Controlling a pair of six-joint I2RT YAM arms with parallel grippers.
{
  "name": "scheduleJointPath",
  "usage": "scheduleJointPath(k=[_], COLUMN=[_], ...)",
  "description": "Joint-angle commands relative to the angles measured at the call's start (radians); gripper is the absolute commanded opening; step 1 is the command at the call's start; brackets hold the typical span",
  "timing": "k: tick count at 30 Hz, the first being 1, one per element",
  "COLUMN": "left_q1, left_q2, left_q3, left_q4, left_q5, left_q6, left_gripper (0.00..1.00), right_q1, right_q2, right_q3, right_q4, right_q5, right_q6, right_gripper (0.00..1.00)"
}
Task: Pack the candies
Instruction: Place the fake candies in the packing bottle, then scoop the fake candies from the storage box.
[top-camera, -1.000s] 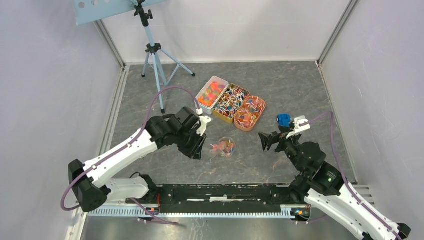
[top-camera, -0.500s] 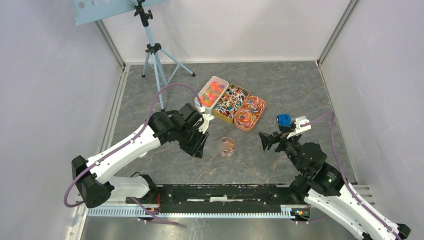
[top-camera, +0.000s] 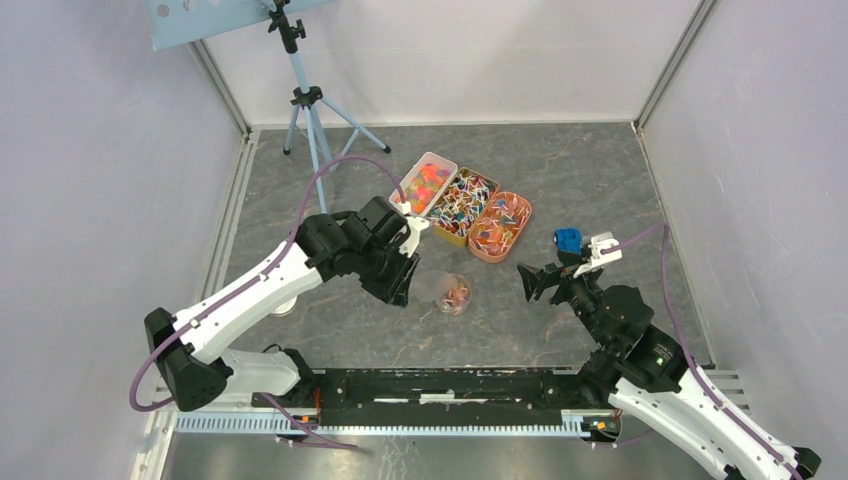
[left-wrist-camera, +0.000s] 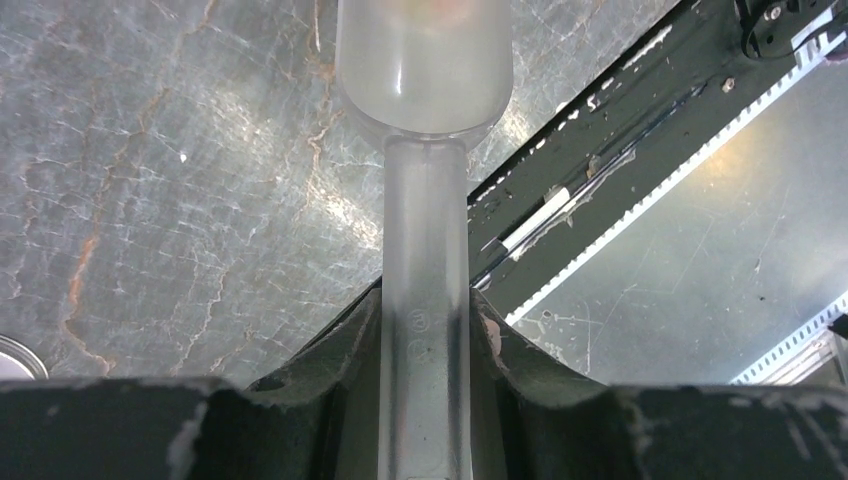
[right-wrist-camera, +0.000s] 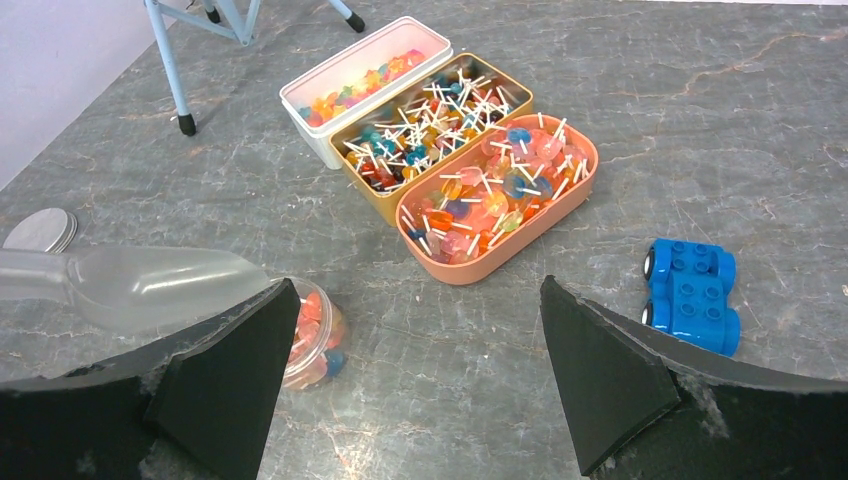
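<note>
Rightward, toy car (right-wrist-camera: 688, 294) near tray (right-wrist-camera: 530, 240) of candies (right-wrist-camera: 480, 200)

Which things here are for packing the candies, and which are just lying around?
For the job: candies, the three trays holding them, clear cup, scoop held by the left gripper.
Just lying about: blue toy car, tripod.

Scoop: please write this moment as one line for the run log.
left claw: shut on scoop | scoop bowl: beside cup with candies | right claw: open, empty, near blue car
</note>
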Motion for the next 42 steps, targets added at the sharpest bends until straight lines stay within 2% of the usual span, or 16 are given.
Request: scheduleJointPath(k=[1,26,42], left_q1=[0.005,0.005,0.009], left_q2=[0.046,0.639,0.833], left_q3=[0.097,0.621,0.761], left_q4=[0.014,0.019,-0.009], left_q5=[-0.052,-0.112,-0.162], left_q6=[-0.01,0.09,0.113], left_gripper=[0.02,0.02,0.02], right_q1=[0.003,0.003,0.003], right_q2=[-0.007,-0.05,-0.036], right_q3=[0.0,0.009,0.006], right_q4=[0.034,-0.002,0.003], right_q5=[-0.002,0.003,0.006], right_q6=[0.006,-0.013,-0.01], right_gripper=[0.98,0.98,0.98])
